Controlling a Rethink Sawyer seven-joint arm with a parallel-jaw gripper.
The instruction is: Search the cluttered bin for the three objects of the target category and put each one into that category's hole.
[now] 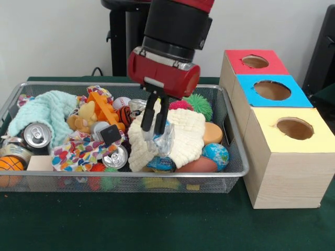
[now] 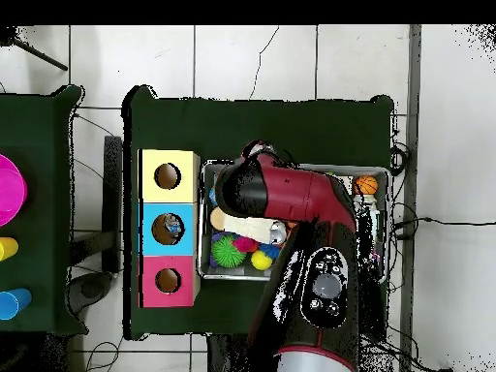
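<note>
The wire mesh bin is full of toys and cloths; in the overhead view the arm covers most of the bin. My gripper is raised above the bin's middle, its fingers close together on a crinkly clear packet with blue print, against a cream cloth. A second blue and white packet lies by the front wall, below the first. I see no third packet. The overhead view hides the gripper under the arm.
Three wooden boxes stand right of the bin, with holes in red, blue and yellow tops. In the bin are a mint cloth, two silver cans, a blue globe ball and a green spiky ball.
</note>
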